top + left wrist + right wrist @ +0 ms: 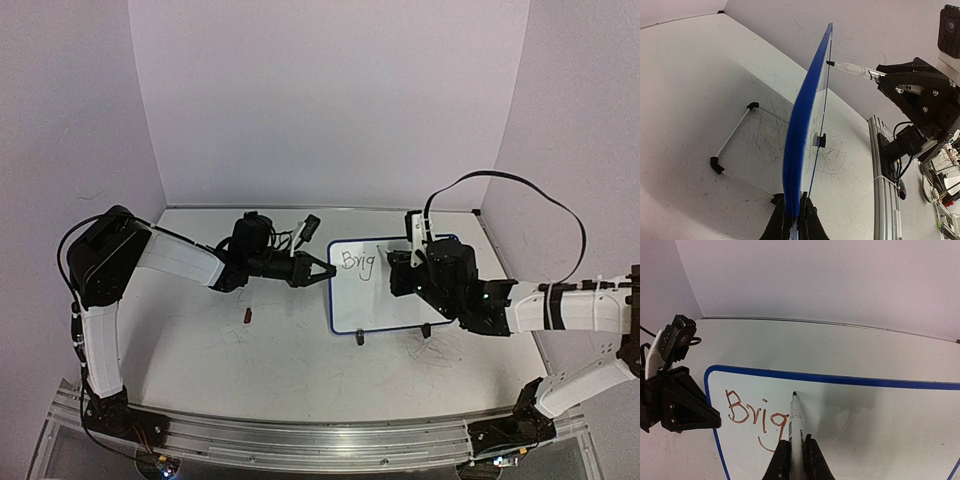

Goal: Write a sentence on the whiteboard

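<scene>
Here, whiteboard (385,300) edge was pinched by left gripper (322,271); marker (795,420) clamped in right gripper (796,449), tip ahead, beside letters (752,412) "Brig".

Plain white walls (330,100) enclose a scuffed (grey-scribbled) white table (200,350).

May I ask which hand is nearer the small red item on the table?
Left. The left hand grips the whiteboard near the red item; the right hand is farther right.

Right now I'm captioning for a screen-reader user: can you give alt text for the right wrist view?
The right gripper holds a marker, tip against the whiteboard, just right of the handwritten letters "Brig". At the left, the left gripper clamps the board's blue-framed edge.
</scene>
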Motion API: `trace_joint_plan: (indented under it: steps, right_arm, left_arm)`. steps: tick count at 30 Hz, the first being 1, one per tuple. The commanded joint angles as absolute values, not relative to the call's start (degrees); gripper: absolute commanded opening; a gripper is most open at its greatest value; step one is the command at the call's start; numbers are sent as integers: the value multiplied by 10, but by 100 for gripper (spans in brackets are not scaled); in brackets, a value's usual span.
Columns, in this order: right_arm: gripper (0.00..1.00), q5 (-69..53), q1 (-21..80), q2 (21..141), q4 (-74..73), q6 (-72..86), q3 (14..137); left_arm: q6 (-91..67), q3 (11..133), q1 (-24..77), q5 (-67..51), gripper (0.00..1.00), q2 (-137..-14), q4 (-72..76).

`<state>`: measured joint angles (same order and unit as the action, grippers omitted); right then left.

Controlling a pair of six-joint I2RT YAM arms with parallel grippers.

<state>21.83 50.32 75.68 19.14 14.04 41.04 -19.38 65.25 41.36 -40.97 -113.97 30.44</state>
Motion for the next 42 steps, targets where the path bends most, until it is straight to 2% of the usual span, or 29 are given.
trace_joint_plan:
  steps: [1,31,42]
  right_arm:
    - [0,229,500,769,214,133,436]
    - [0,217,525,742,171,194,361]
    - [0,240,526,753,189,185,383]
  left_arm:
    - [-184,652,412,-376,0,-1133,250]
    - [-181,651,411,-372,0,-1130,247]
    - [-181,650,411,-371,0,-1128,245]
